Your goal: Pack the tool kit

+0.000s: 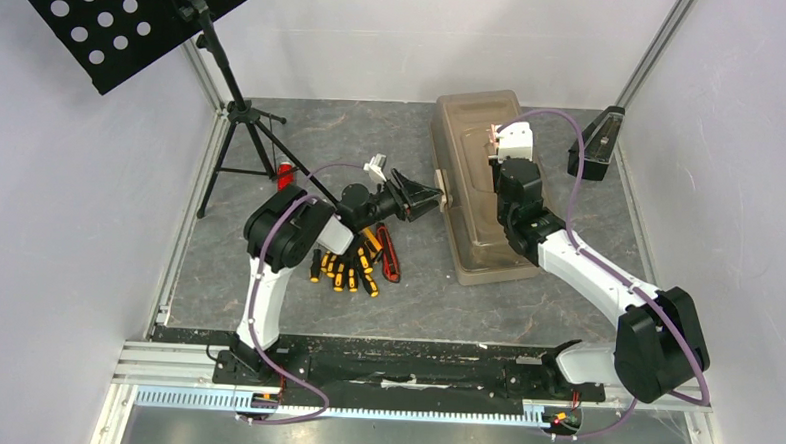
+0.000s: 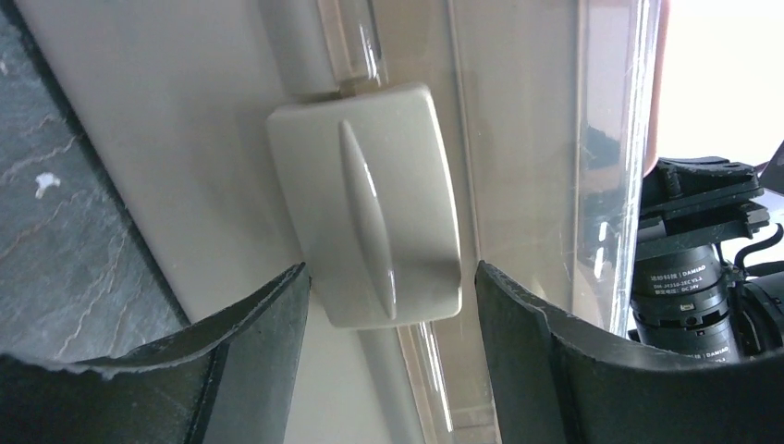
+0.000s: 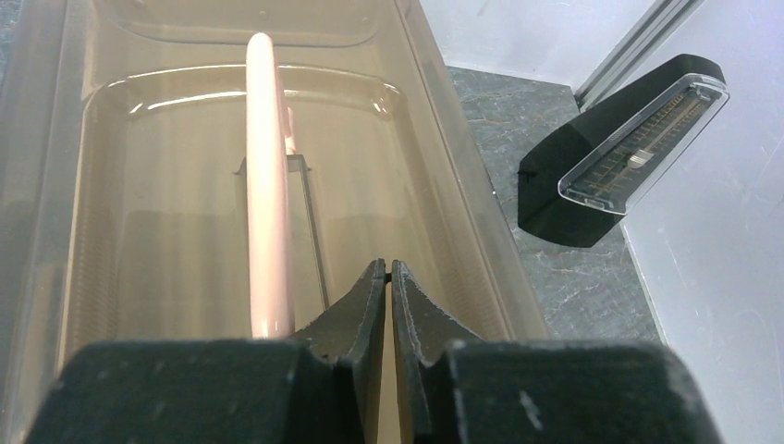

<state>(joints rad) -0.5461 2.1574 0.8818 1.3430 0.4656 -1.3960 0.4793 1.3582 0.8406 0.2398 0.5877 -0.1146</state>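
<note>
Toolbox (image 1: 471, 235) first: it lies lid-down-shut toward the far right of the table (image 1: 217, 274), while the screwdrivers (image 1: 345, 272) and a red utility knife (image 1: 389, 257) sit in a loose heap outside it, just beside your left arm. Nothing is packed yet, so I judge you are at the unlatching step.

Your left gripper (image 2: 390, 270) has its jaws spread, one finger on either side of the pale latch (image 2: 370, 203) on the box's near side wall. I cannot tell whether either pad is actually touching it. Your right gripper (image 3: 389, 268) is pinched fully together on nothing, parked over the lid just beside the pale handle (image 3: 268, 185).

What could go wrong from here:

- The latch is smooth and rounded – pull on it with a shallow bite and the pads may slide off rather than flip it.
- Pull sideways and the whole box may skid, since it looks light and the right fingers have no hold on it.
- Those same right fingers sit above the lid, so if the latch does release, the lid has nowhere to go until you lift that arm away.
- Your left elbow hangs right over the tool heap – a wide swing back could scatter the screwdrivers beyond easy reach.
</note>
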